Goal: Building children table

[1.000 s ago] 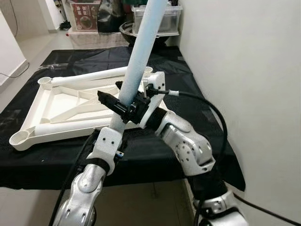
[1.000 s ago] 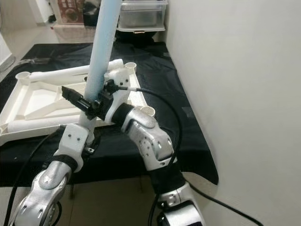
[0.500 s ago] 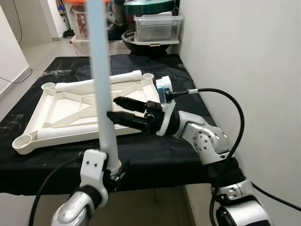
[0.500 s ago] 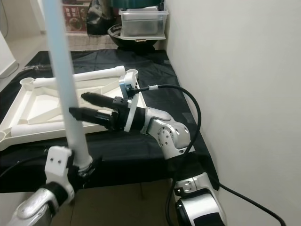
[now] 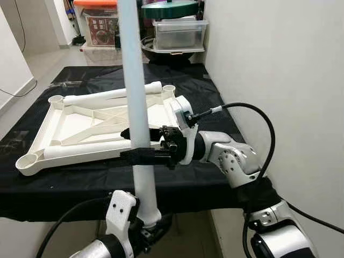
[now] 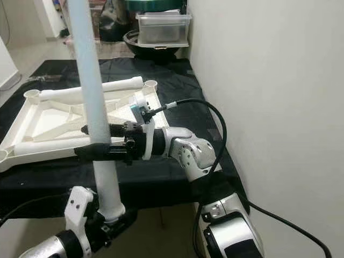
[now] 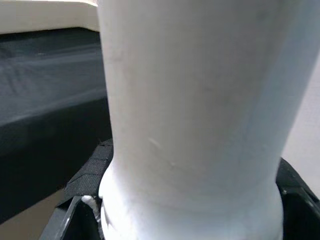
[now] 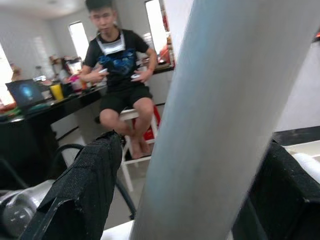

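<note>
A long pale blue table leg (image 5: 137,91) stands nearly upright in front of me, its top out of frame. My left gripper (image 5: 148,223) is shut on its flared bottom end, below the table's front edge; black fingers (image 7: 85,175) flank the leg's base (image 7: 200,100). My right gripper (image 5: 135,145) reaches in from the right and is open around the leg at mid-height, one finger (image 8: 85,185) on each side of the tube (image 8: 225,115). The white tabletop frame (image 5: 80,121) lies upside down on the black cloth, with round leg sockets at its corners.
The black-covered table (image 5: 215,91) runs along a white wall (image 5: 279,80) on the right. Storage boxes and a clear bin (image 5: 174,32) stand behind it. Open floor (image 5: 37,59) lies at the far left. A person (image 8: 120,75) sits on a stool in the right wrist view.
The leg has gone from tilted to nearly upright and shifted right. My right gripper, open beside it half a second ago, now has its open fingers around it. My left gripper sits lower.
</note>
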Robot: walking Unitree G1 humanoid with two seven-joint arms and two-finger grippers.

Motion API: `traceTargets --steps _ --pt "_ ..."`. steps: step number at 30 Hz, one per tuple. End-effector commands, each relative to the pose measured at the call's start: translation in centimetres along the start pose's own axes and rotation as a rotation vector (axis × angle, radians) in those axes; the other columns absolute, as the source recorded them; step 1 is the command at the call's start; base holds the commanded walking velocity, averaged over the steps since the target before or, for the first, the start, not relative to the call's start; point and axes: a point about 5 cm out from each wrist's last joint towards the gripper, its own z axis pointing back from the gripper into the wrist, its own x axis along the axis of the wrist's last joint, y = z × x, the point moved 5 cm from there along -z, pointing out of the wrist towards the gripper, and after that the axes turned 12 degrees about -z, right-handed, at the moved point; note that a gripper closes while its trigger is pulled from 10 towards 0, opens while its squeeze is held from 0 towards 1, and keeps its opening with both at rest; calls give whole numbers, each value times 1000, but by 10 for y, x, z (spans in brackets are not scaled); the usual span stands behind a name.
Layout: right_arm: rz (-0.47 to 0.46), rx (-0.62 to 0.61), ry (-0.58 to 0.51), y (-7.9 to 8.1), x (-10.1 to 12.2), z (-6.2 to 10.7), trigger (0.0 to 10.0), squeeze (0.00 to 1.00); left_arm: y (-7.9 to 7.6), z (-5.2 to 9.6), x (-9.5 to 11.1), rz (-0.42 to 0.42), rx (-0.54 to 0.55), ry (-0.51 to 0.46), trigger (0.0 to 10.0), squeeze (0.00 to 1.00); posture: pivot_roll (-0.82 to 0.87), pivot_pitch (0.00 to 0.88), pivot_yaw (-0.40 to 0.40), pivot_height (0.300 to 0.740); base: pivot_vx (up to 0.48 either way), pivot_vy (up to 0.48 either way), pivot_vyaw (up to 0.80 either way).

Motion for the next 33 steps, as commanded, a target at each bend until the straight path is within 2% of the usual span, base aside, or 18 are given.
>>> traceTargets --steps 1,7,14,26,33 --pt "-9 28 39 3 -3 -3 10000 0 -5 2 -3 4 -30 16 10000 0 48 56 -14 740 0 0 0" --pt "-39 57 79 5 -11 -3 10000 0 -8 6 -8 4 -55 40 10000 0 47 56 -12 740 0 0 0" --pt "-94 126 136 12 -23 -8 10000 0 -13 8 -12 -37 -108 75 10000 0 49 58 -13 740 0 0 0" --pt "-131 127 167 11 -27 -13 10000 0 -13 8 -18 -69 -129 100 10000 0 45 68 -11 740 0 0 0" --pt "-151 120 147 10 -25 -17 10000 0 -12 9 -22 -84 -132 116 10000 0 46 69 -12 740 0 0 0"
